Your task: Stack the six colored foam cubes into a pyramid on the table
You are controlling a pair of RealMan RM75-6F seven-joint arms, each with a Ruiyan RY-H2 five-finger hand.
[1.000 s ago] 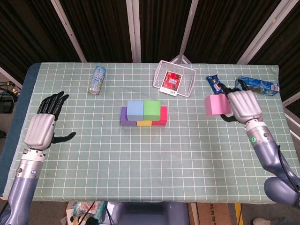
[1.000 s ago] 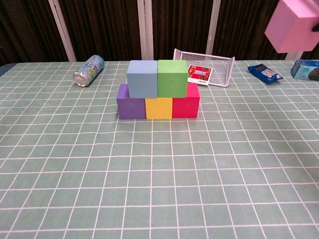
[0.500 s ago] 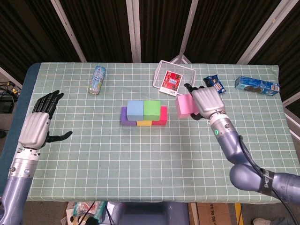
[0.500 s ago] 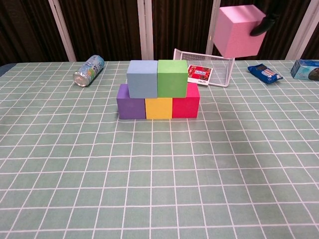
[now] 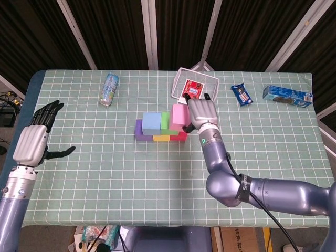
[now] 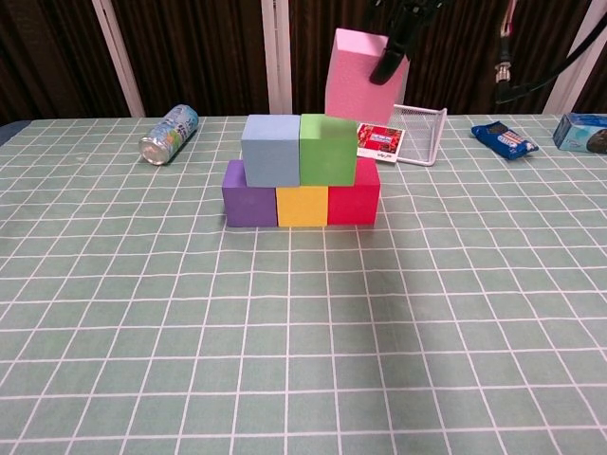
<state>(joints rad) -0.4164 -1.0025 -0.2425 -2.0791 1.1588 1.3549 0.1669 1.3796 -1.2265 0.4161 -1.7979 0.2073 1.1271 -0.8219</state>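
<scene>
A purple cube (image 6: 248,206), a yellow cube (image 6: 302,206) and a red cube (image 6: 355,198) form a row on the table. A blue cube (image 6: 271,150) and a green cube (image 6: 327,149) sit on top of them. My right hand (image 5: 200,112) holds a pink cube (image 6: 360,85) in the air, just above and to the right of the green cube (image 5: 165,121); the pink cube (image 5: 179,115) touches nothing below it. My left hand (image 5: 32,140) hovers open over the table's left edge, far from the cubes.
A drink can (image 6: 170,134) lies at the back left. A white wire basket (image 6: 410,128) with a red card stands behind the stack. A blue snack packet (image 6: 505,138) and a blue box (image 6: 582,130) lie at the back right.
My right hand has carried the pink cube leftward from the table's right side to just over the stack. My left hand drifted slightly toward the left edge.
</scene>
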